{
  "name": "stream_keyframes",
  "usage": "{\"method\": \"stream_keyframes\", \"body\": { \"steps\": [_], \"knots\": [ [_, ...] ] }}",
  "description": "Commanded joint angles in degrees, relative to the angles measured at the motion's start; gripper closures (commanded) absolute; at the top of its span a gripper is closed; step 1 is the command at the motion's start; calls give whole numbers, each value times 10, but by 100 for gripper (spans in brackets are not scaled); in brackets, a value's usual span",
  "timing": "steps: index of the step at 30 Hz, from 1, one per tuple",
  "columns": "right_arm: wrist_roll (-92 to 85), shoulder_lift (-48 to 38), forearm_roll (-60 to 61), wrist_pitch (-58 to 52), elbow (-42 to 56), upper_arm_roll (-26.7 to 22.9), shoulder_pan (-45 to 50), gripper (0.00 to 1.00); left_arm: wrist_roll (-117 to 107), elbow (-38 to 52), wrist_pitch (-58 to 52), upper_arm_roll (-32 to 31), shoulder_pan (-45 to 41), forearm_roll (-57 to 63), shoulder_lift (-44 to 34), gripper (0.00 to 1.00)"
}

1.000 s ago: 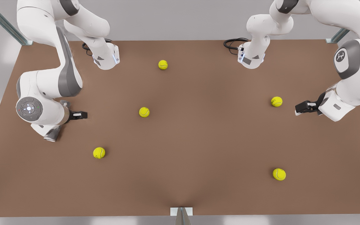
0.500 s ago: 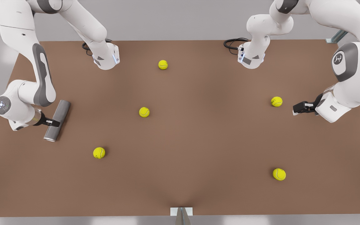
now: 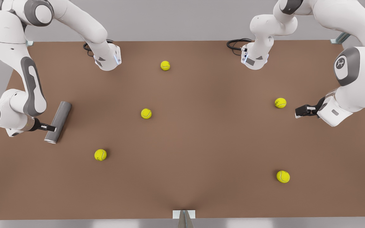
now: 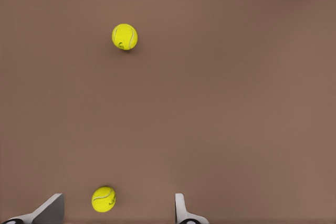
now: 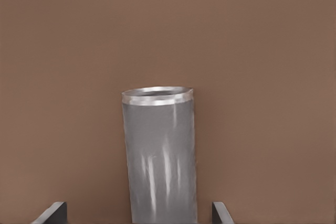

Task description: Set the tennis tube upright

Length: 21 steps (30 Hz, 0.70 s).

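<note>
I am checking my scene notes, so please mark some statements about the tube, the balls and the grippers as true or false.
1. The tube lies on its side on the table. True.
2. The right gripper is shut on the tube. False: it is open, with a gap between the tube and each of its fingers.
3. Five balls lie on the table. True.
4. The left gripper holds a ball. False: it is open, and the nearest ball lies on the table in front of it.
</note>
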Motion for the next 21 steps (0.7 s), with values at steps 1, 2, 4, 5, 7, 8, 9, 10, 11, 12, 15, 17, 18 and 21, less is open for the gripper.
{"method": "stream_keyframes", "body": {
  "steps": [1,2,4,5,7,8,9,10,11,12,15,17,18,21],
  "knots": [
    [0,2,-2,4,-1,0,-3,0,-1,0,0,0,0,-1,0,0],
    [-2,11,-2,8,-1,0,-8,0,0,0,0,0,0,-1,1,0],
    [-17,33,-2,22,-2,0,-18,0,0,0,1,0,0,-1,2,0],
    [-23,33,-3,23,-4,0,-18,0,-1,0,2,0,0,-1,2,0],
    [-44,33,-24,21,-6,0,-18,0,0,0,2,0,1,-1,5,0],
    [-53,33,-24,18,-6,0,-18,0,0,0,3,0,1,-1,5,0],
    [-54,33,-24,16,-7,0,-18,0,0,0,2,0,1,-1,5,0],
    [-56,31,-24,14,-10,0,-18,0,-1,0,2,1,-2,-2,8,0],
    [-55,31,-24,12,-14,0,-19,0,-1,2,8,1,-3,-2,19,0],
    [-49,30,-24,12,-23,1,-22,0,0,2,12,1,-3,-1,19,0],
    [-20,22,-23,-11,-43,1,-24,0,0,2,17,1,-2,-1,21,0],
    [-12,16,-23,-11,-57,3,-31,0,-1,2,16,1,-2,-2,23,0],
    [-11,13,-23,-11,-62,3,-32,0,0,2,17,1,-2,-2,23,0],
    [-19,15,-24,-6,-62,3,-33,0,0,2,18,1,-3,-1,23,0]
  ]
}}
